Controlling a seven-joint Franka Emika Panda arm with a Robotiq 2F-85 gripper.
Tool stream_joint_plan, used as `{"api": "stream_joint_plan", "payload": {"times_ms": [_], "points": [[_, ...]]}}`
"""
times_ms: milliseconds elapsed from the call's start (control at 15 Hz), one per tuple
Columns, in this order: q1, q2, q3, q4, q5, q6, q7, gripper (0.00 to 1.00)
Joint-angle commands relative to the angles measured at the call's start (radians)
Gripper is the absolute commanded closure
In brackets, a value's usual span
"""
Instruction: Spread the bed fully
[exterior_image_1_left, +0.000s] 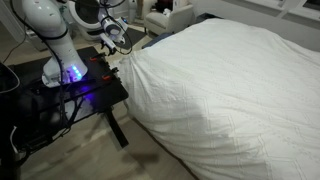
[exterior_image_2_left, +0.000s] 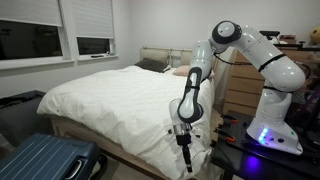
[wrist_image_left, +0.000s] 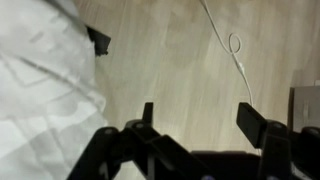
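Jaws gape open and empty beside the large bed with soft white quilted duvet (exterior_image_2_left: 110, 95); a shallow pinch could slip off, leaving wrinkles.

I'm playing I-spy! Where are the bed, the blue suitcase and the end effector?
bed (exterior_image_2_left: 105, 95): in an exterior view, top of the white duvet.
blue suitcase (exterior_image_2_left: 45, 160): in an exterior view, its ribbed lid.
end effector (wrist_image_left: 198, 120): wrist view, midway between its open fingertips.
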Motion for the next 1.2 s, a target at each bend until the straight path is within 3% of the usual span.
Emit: {"api": "stream_joint_plan", "payload": {"times_ms": [0,200,600,867,1133], "points": [[-0.064,-0.007,0.018,0.001,-0.059,0.175,-0.024,0.0],[-0.109,-0.02,0.023,0.0,-0.15,0.32,0.011,0.0],[-0.178,-0.074,0.039,0.003,-0.303,0.454,0.074,0.0],[-0.172,-0.127,0.029,0.001,-0.367,0.521,0.138,0.0],[-0.158,-0.212,0.027,-0.003,-0.389,0.515,0.209,0.0]]}}
